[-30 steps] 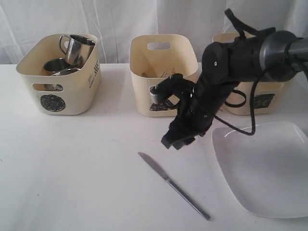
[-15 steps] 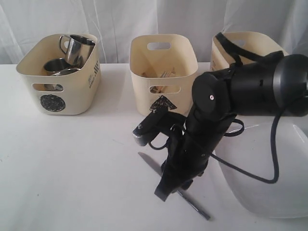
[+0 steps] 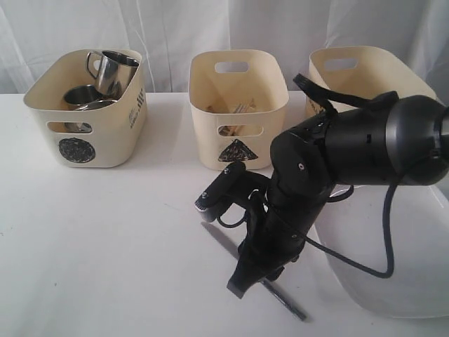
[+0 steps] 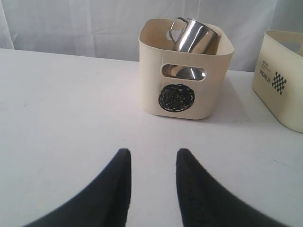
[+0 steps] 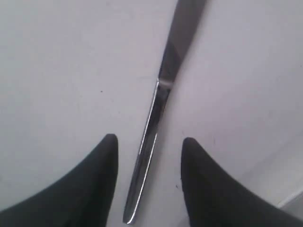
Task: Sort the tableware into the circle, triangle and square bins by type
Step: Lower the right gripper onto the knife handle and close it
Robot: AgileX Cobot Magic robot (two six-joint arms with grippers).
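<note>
Knife pickup looks like the step in hand. The knife (image 5: 161, 94) is laid flat on the near table (image 3: 126, 246), just left of the plate (image 3: 393, 267), and is straddled by the right tool (image 5: 150, 138), jaws apart, nothing gripped. Next, a lowering and a squeeze are probably needed, then the far middle triangle bin (image 3: 210, 140).

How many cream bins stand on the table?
3: the circle bin at left, the triangle bin in the middle, a third bin at right, its mark hidden by the arm.
</note>
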